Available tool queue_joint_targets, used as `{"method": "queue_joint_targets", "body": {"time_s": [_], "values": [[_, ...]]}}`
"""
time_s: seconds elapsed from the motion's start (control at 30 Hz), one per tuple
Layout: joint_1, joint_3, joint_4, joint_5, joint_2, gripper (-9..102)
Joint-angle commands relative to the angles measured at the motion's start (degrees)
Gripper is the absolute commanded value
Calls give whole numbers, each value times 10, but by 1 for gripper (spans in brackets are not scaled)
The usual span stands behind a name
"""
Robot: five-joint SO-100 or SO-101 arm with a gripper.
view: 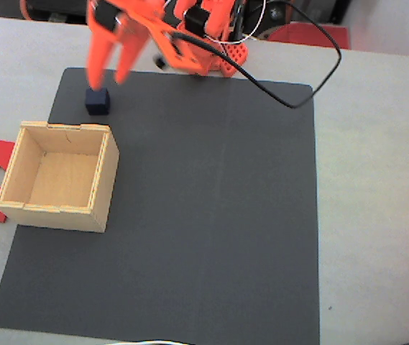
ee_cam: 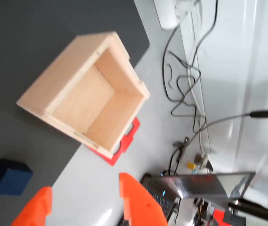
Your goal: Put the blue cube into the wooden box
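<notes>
Centre the spread, empty gripper squarely over the blue cube before closing, clear of the wooden box.

The wooden box hides most of the red sheet; fingers are cropped below.

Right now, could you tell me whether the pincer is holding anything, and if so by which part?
Nothing is held. The pincer is open and empty, and the blue cube sits on the dark mat, outside the wooden box.
</notes>
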State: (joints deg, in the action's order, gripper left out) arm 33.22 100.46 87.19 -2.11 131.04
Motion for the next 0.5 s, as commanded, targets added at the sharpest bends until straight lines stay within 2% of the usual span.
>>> {"method": "queue_joint_targets", "body": {"time_s": [0.0, 0.1, 0.23, 0.33, 0.47], "values": [[60, -25, 21, 13, 53, 18], [120, -10, 36, 27, 98, 20], [199, 40, 75, 50, 120, 30], [243, 113, 80, 57, 114, 32], [297, 119, 55, 38, 58, 31]]}}
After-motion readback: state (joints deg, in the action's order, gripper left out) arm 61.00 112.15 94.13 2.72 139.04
